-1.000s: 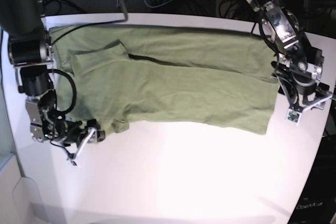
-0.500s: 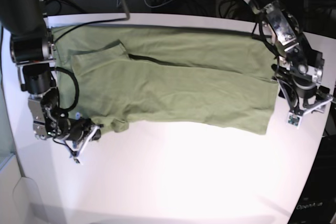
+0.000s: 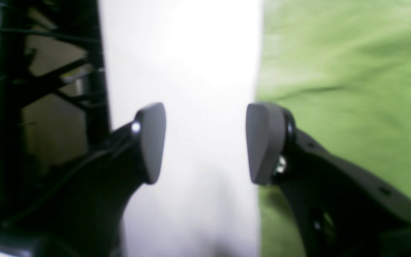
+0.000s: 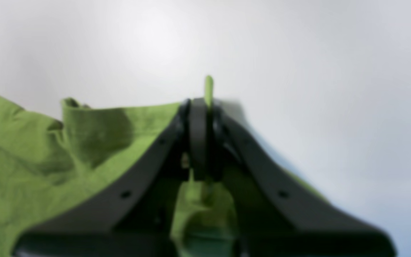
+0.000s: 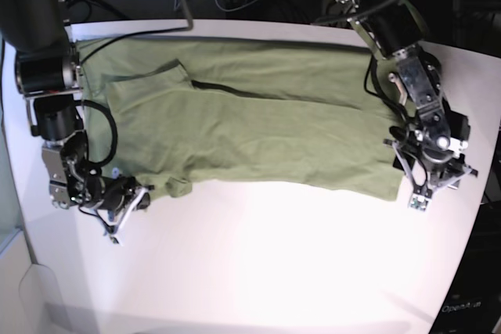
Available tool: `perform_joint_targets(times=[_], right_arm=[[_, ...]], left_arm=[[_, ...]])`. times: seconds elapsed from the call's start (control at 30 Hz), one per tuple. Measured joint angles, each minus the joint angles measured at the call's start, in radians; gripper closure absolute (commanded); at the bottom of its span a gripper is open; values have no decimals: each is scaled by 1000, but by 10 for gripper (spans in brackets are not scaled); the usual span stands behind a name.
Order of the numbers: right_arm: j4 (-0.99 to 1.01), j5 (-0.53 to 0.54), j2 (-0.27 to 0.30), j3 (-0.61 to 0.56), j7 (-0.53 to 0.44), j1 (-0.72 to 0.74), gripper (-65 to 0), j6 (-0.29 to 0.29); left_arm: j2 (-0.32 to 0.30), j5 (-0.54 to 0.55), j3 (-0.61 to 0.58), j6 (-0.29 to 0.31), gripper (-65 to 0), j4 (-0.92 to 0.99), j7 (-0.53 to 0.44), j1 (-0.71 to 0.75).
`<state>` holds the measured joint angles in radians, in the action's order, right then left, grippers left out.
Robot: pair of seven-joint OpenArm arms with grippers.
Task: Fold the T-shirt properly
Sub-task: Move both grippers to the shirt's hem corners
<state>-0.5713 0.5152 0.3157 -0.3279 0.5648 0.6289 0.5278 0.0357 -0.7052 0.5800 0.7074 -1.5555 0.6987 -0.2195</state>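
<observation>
We see a broad white table (image 5: pixel 258 271) filling most of the base view, and across its far half lies the olive-green, wrinkled cotton T-shirt (image 5: pixel 258 127), folded lengthwise. Its long axis runs side to side in that view, from the edge near our right arm on the view's left to the edge near our left arm on the view's right. A short sleeve (image 5: pixel 149 80) lies folded over the body at the view's left end, and the straight hem end faces the view's right.

Only the base view gives us the whole garment and both arms at once. The wrist views give what it cannot: how the jaws stand.

From the left wrist view, our black left gripper (image 3: pixel 205 142) stands wide apart and holds nothing. The white tabletop shows between its two dark pads, and the T-shirt's straight edge runs just beside the pad (image 3: pixel 264 142) on that view's right. In the base view this gripper (image 5: pixel 429 181) sits at the shirt's near corner on the view's right.

From the right wrist view, our black right gripper (image 4: pixel 201 107) is pressed closed on a thin fold of the green cloth, a sliver of which pokes out past the tips. In the base view it (image 5: pixel 129 199) lies low at the shirt's near corner on the view's left.
</observation>
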Motion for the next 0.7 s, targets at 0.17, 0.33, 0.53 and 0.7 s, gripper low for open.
perform_joint_targets(times=[0.17, 0.33, 0.53, 0.7], right_arm=[[0, 1, 0, 0, -1, 0, -17, 0], [0, 4, 0, 0, 3, 0, -16, 0], [0, 3, 0, 0, 3, 0, -16, 0], [0, 4, 0, 0, 6, 0, -16, 0]], left_arm=[[-21, 112, 35, -4, -341, 71, -2, -51], [-66, 181, 43, -21, -341, 211, 0, -98], [-113, 324, 36, -103, -341, 293, 0, -136], [-152, 396, 39, -196, -341, 388, -6, -181]])
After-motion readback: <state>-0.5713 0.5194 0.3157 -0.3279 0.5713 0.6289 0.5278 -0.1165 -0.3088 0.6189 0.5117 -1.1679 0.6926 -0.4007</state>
